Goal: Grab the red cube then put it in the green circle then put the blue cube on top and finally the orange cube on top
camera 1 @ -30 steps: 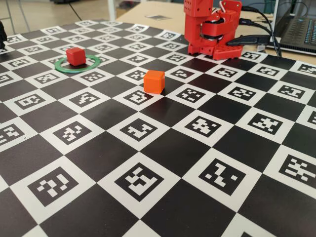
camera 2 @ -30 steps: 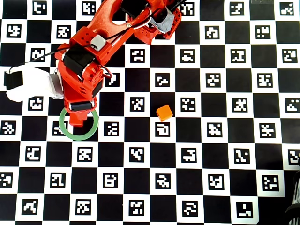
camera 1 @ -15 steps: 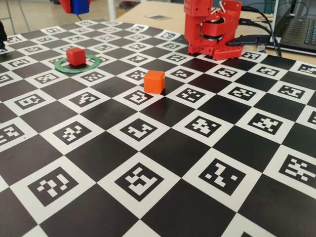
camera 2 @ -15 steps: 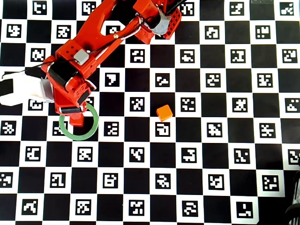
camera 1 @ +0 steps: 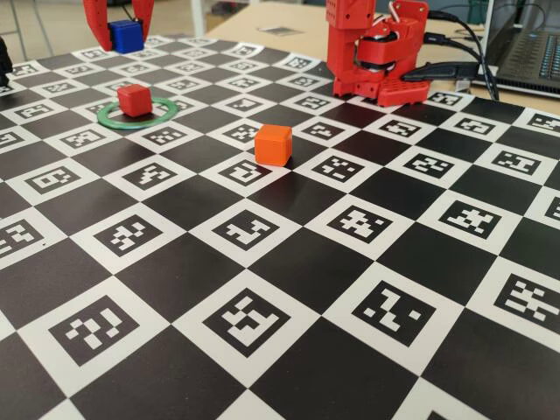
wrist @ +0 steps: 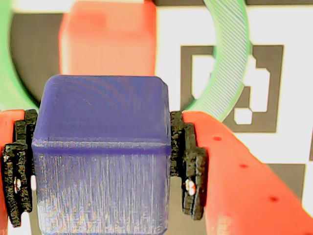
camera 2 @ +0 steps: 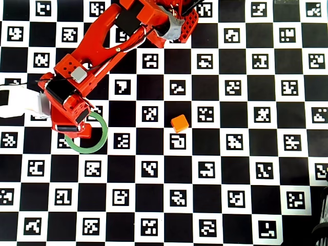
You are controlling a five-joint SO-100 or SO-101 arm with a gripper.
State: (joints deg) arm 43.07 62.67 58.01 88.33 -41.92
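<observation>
Deep blue first: the blue cube [camera 1: 126,36] hangs at far left of the fixed view, up above the tabletop [camera 1: 289,262], clamped between the two red fingers [camera 1: 95,19] of the gripper [camera 1: 121,35]. Wrist view confirms it: the cube [wrist: 102,156] fills the frame, black pads pressed to both its side faces, red finger [wrist: 244,176] at right. Just beyond it in that view sit the red cube [wrist: 107,44] and an arc of the green circle [wrist: 227,73].

Fixed view, a little right and nearer the camera: red cube [camera 1: 135,100] rests inside the green circle [camera 1: 163,115], on the tabletop, apart from the blue cube above and behind it.

Overhead view: the arm [camera 2: 97,46] reaches down-left, its end covering the upper-left part of the ring [camera 2: 100,143]; blue cube hidden there.

Further right, the orange cube [camera 1: 273,144] stands alone, well apart from the ring; overhead it [camera 2: 180,123] lies near mid-board. Arm base [camera 1: 376,52] at top right of the fixed view.
</observation>
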